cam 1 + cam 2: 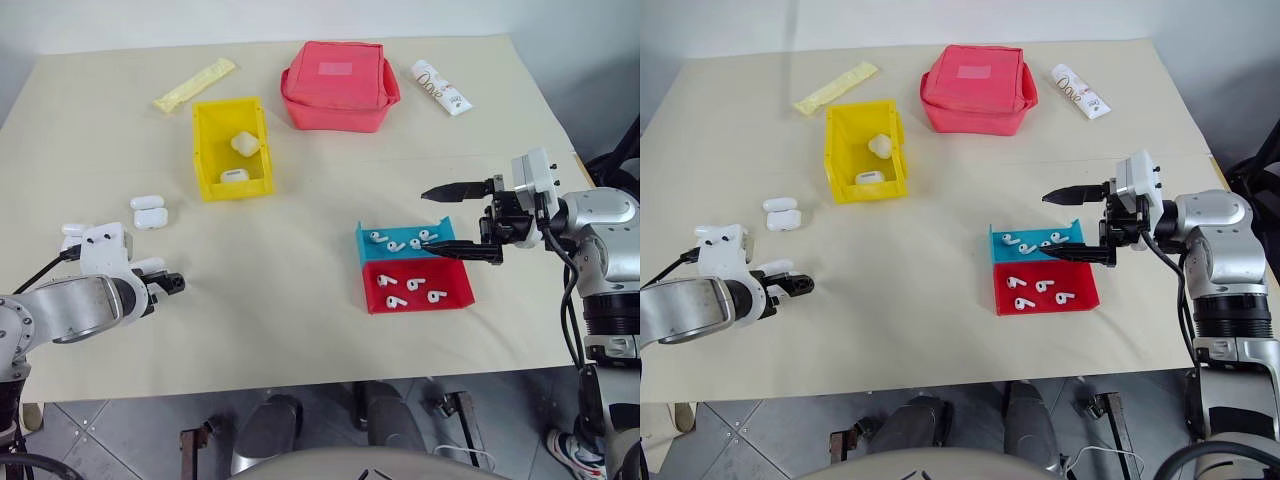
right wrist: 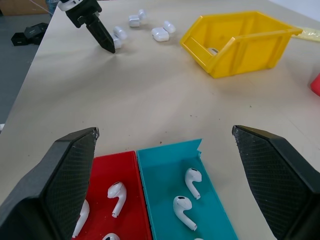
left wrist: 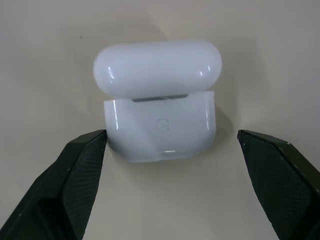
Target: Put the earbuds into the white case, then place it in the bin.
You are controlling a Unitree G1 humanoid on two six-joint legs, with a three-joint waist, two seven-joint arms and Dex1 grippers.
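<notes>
White case, lid ajar, lay on the counter at left of frame, between the spread fingers of the left claw, not pinched. Earbuds sat in blue and red trays right of centre; right claw hovered there, spread. Bin stood upper left.
</notes>
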